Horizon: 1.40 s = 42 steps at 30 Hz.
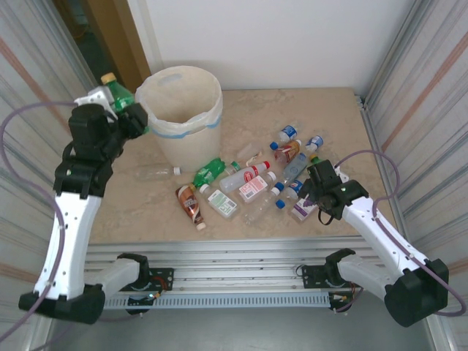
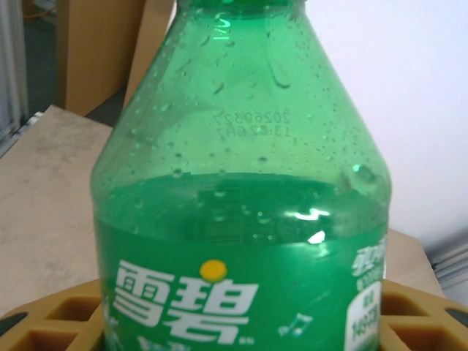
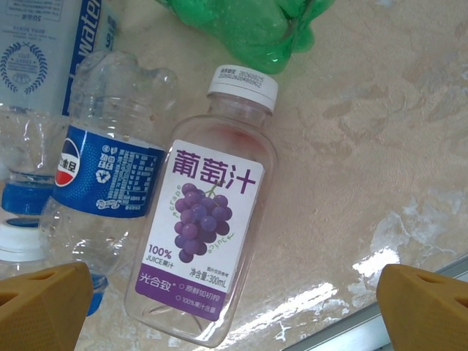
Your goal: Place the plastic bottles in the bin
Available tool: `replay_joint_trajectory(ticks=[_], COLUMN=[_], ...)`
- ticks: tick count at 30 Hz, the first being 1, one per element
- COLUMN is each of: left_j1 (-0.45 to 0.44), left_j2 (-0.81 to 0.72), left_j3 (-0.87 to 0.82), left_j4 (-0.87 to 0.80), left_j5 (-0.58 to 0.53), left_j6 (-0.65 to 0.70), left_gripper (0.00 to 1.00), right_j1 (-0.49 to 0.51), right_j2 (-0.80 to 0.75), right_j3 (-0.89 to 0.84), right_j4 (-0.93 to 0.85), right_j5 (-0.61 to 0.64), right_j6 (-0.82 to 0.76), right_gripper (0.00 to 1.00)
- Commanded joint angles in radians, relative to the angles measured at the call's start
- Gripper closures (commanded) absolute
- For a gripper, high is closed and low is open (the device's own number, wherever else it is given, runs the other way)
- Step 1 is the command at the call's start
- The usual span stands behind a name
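Top external: left gripper (image 1: 124, 110) raised beside bin (image 1: 187, 145), clasping green bottle (image 1: 117, 93); right gripper (image 1: 316, 191) low, splayed.

The held green bottle (image 2: 241, 219) is of see-through green plastic; its darker green label carries white characters with one yellow dot (the cap looks dull yellow in the top view). The bin (image 1: 183, 150) is cream-white, its bag (image 1: 197, 121) whitish with a pale blue band. The table (image 1: 131, 208) is beige with a veined marble pattern. The grape juice bottle (image 3: 205, 219) is clear with a white cap; its white label shows purple characters, purple grapes and a purple band below. At its 9 o'clock the blue-label bottle (image 3: 110, 175) is clear, with white print on blue. At its 12 o'clock the crushed bottle (image 3: 248, 29) is bright green.
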Motion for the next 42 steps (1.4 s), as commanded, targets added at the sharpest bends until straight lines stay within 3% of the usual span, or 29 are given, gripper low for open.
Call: replay_joint_trajectory(ticks=[1,12,26,30,38,42], left_j1=[0.006,-0.054,-0.096,-0.098,-0.1,-0.099], left_j2=[0.101,0.409,0.596,0.613,0.611,0.586], left_j3=[0.11,0.34,0.392,0.397,0.432,0.468], left_j4=[0.078,0.092,0.036,0.024,-0.033,-0.074], left_j5=[0.065,0.07,0.075,0.085,0.089,0.08], left_j6=[0.052,0.149,0.227,0.225,0.237,0.242], left_gripper=[0.56,0.55,0.48,0.42,0.18,0.16], right_j1=[0.005,0.01,0.006,-0.008,-0.091,-0.129], right_j2=[-0.012,-0.075,-0.13,-0.122,-0.101,-0.092], right_j3=[0.039,0.069,0.085,0.106,0.115,0.118], right_j4=[-0.024,-0.081,-0.136,-0.139,-0.111,-0.107], right_j5=[-0.002,-0.001,-0.005,-0.003,-0.034,-0.041], right_j6=[0.01,0.028,0.038,0.018,-0.042,-0.075], right_gripper=[0.02,0.02,0.02,0.02,0.02,0.02])
